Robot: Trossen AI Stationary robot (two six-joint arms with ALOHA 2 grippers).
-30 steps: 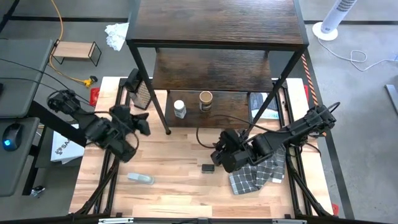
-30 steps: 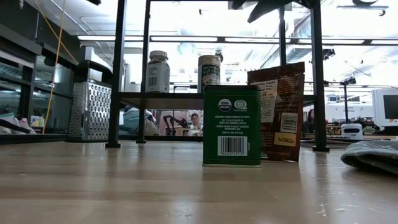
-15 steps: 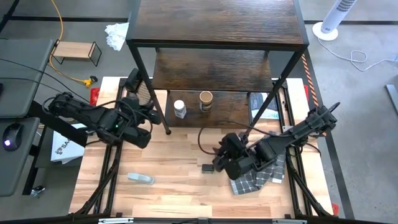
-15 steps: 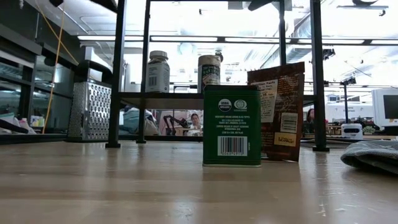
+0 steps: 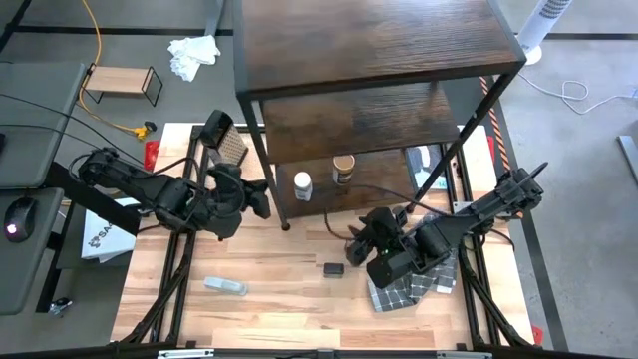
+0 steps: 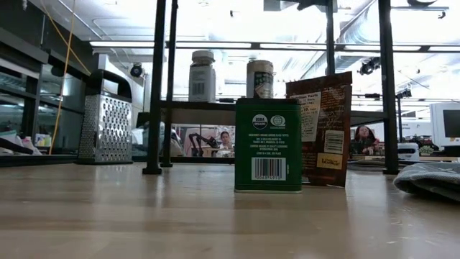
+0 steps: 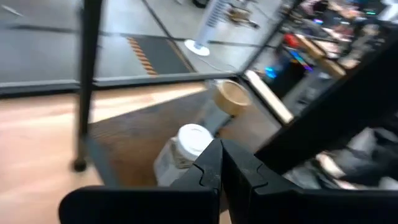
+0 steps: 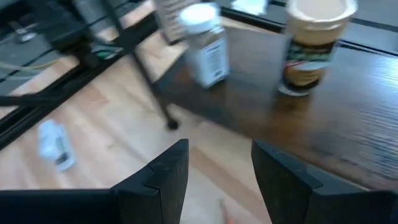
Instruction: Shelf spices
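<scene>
Left gripper (image 5: 261, 195) — fingers pinched shut, empty — sits at nine o'clock of the wood-grain shelf (image 5: 379, 45). Right gripper (image 5: 361, 237), fingers parted, hovers over a checkered cloth (image 5: 404, 284) — round white-capped jar (image 5: 302, 185) at eleven o'clock.

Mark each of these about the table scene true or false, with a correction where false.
1. Two jars stand on the shelf's lowest board. True: the white-capped jar and the tan-lidded jar.
2. The green tin sits on the shelf. False: it stands on the table, in front of the shelf.
3. The right gripper has its jaws shut. False: they stand apart, holding nothing.
4. The left gripper's jaws are shut. True.
5. The grater lies flat. False: it stands upright.
6. A checked cloth lies under the right arm. True.
</scene>
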